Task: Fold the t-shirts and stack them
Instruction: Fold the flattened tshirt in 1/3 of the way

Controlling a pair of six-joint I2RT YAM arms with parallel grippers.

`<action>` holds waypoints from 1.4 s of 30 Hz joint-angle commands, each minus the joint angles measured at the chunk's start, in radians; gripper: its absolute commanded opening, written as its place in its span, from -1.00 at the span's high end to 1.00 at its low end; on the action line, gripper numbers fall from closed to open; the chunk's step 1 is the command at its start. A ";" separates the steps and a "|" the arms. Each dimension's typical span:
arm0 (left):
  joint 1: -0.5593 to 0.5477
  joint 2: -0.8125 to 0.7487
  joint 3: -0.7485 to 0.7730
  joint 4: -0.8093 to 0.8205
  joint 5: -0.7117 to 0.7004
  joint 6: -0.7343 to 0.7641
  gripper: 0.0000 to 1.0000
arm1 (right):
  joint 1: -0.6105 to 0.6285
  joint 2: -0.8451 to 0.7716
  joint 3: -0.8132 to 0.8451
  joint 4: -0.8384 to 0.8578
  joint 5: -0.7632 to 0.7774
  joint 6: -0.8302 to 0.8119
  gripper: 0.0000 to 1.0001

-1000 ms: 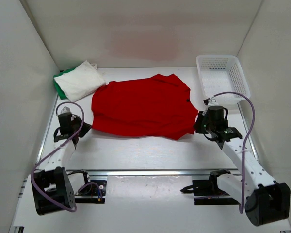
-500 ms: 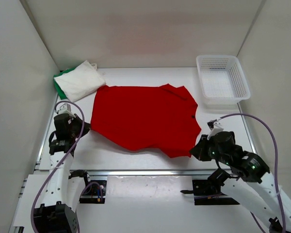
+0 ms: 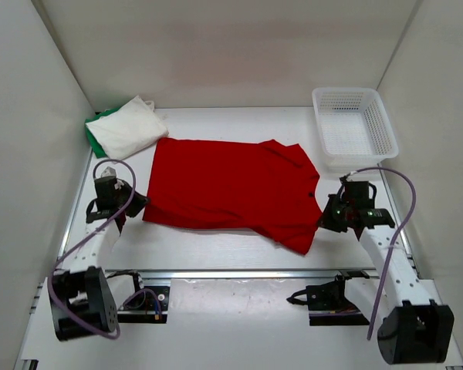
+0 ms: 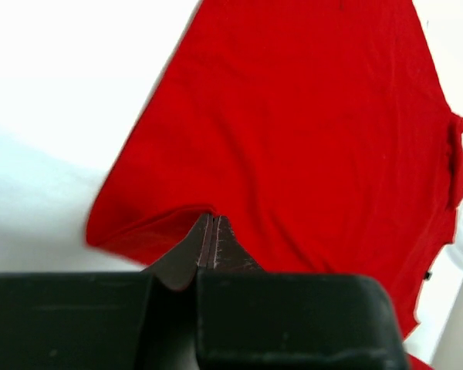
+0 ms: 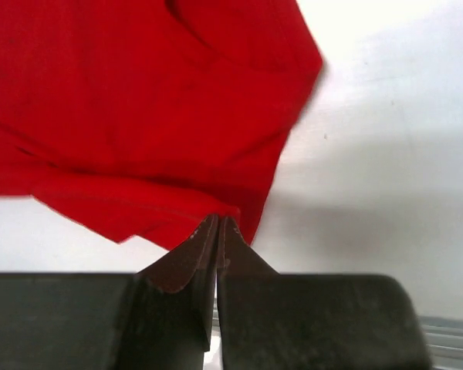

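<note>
The red t-shirt [image 3: 231, 189] lies spread across the middle of the table, stretched between my two grippers. My left gripper [image 3: 136, 206] is shut on its near-left edge; in the left wrist view the jaws [image 4: 211, 220] pinch the red cloth [image 4: 309, 131]. My right gripper [image 3: 326, 218] is shut on the shirt's near-right edge; in the right wrist view the jaws [image 5: 218, 222] pinch the red cloth [image 5: 139, 100]. The white t-shirt [image 3: 127, 128] lies folded at the back left on top of the green t-shirt [image 3: 93, 134], of which only an edge shows.
A white mesh basket [image 3: 353, 127] stands at the back right, just behind my right arm. White walls close in the table on the left, back and right. A metal rail [image 3: 239, 273] runs along the near edge.
Both grippers kept hold of the red shirt. The right gripper swung toward the near edge and came back; the shirt's far edge now lies straighter and flatter, its near-right corner hangs lower.
</note>
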 commanded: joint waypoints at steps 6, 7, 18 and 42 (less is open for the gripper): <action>-0.026 0.228 0.096 0.222 -0.010 -0.124 1.00 | 0.045 0.301 0.230 0.203 -0.019 -0.140 1.00; -0.023 0.254 0.108 0.229 -0.015 -0.137 1.00 | 0.054 0.322 0.242 0.213 0.004 -0.143 1.00; 0.005 0.465 0.243 0.298 -0.030 -0.187 1.00 | 0.089 0.611 0.468 0.212 0.075 -0.152 1.00; -0.012 0.707 0.401 0.252 -0.079 -0.133 0.85 | 0.013 0.841 0.597 0.258 0.067 -0.128 1.00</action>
